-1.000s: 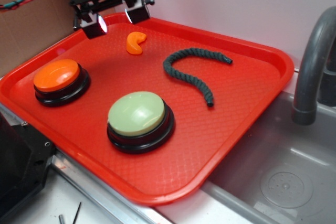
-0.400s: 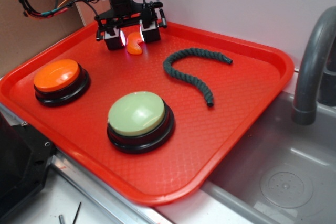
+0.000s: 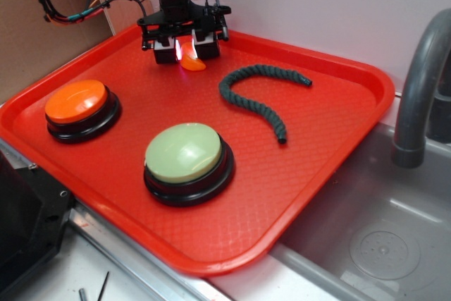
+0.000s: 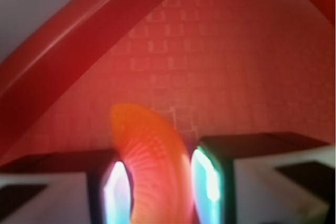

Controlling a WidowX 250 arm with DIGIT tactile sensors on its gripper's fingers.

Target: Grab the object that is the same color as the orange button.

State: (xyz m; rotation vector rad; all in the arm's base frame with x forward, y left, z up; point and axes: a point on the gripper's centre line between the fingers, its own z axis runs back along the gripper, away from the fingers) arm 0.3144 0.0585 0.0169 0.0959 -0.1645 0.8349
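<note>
The object, a small orange crescent [image 3: 193, 63], lies at the far side of the red tray [image 3: 324, 139]. My gripper [image 3: 187, 54] stands straight down over it, one finger on each side. In the wrist view the crescent [image 4: 152, 156] fills the gap of the gripper [image 4: 157, 190], and both lit pads [image 4: 117, 192] press against its sides. The orange button [image 3: 76, 101], a large dome on a black base, sits at the tray's left, well apart from the gripper.
A pale green dome button [image 3: 184, 151] sits in the tray's front middle. A dark green twisted rope [image 3: 255, 98] curves to the right of the gripper. A grey faucet [image 3: 421, 82] and a sink [image 3: 380, 244] lie right of the tray. The tray's raised rim runs just behind the gripper.
The gripper came down from above the tray's back left, moved right over the crescent and narrowed its fingers onto it. The crescent has turned slightly.
</note>
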